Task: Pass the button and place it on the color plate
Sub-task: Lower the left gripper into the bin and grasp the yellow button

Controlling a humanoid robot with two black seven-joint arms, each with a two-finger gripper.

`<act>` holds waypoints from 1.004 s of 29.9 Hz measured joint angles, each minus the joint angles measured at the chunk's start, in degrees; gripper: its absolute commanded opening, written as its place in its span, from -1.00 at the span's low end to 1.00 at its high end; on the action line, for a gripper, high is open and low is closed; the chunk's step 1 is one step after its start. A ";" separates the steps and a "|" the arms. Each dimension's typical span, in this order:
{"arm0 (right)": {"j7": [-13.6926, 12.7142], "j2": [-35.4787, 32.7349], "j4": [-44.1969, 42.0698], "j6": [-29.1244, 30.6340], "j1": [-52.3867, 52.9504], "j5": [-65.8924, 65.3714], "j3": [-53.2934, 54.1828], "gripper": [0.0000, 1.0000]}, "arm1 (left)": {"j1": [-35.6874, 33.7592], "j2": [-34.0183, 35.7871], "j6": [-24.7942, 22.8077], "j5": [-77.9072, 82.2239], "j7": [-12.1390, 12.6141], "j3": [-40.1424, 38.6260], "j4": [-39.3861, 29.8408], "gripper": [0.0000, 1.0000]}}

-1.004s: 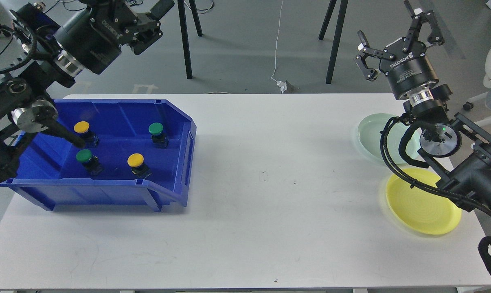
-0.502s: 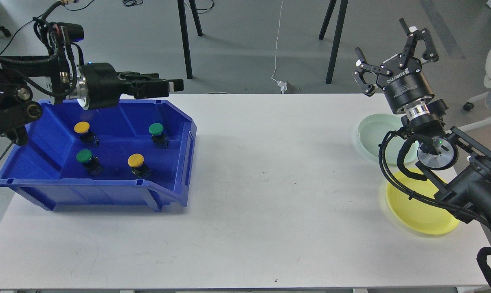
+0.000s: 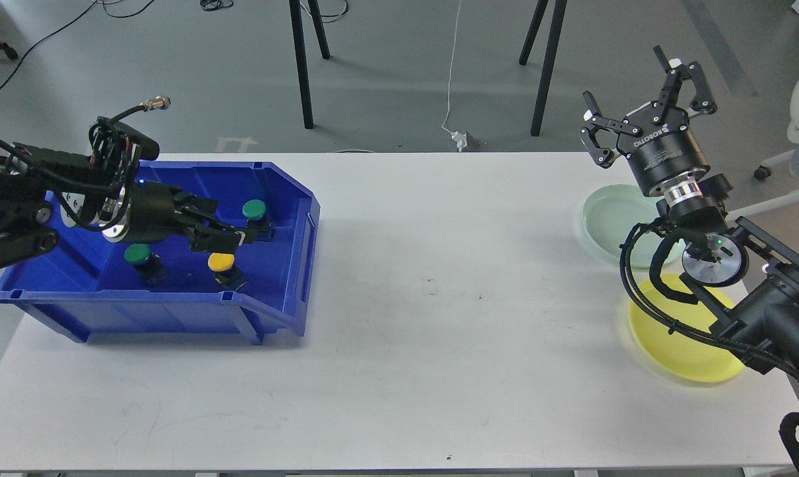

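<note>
A blue bin (image 3: 174, 311) on the left of the white table holds push buttons. I see a green one (image 3: 254, 211) at the back right, a green one (image 3: 136, 254) at the front left and a yellow one (image 3: 221, 262) at the front middle. My left arm hides the back left of the bin. My left gripper (image 3: 230, 232) is above the buttons, about level with the bin's rim, open and empty, pointing right between the back green button and the yellow one. My right gripper (image 3: 622, 75) is open and empty, raised above the pale green plate (image 3: 608, 222). A yellow plate (image 3: 678, 344) lies in front of it.
The white table (image 3: 439, 331) spans the view. My right arm (image 3: 764, 305) crosses over both plates at the right edge. Black stand legs (image 3: 303, 66) and a white cable stand on the floor behind the table.
My left gripper has come down from above the bin's back rim to just over the buttons, and now covers the back left yellow button. My right gripper has shifted slightly.
</note>
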 measured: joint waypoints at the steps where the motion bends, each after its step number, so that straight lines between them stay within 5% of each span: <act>1: 0.00 -0.04 0.01 0.00 -0.04 0.00 0.00 0.99 | 0.83 -0.51 0.46 0.01 0.00 0.00 0.51 0.97; 30: 0.02 -0.27 0.44 0.00 -1.54 0.00 0.07 0.99 | 9.05 -7.64 1.90 0.02 0.01 0.10 12.42 0.88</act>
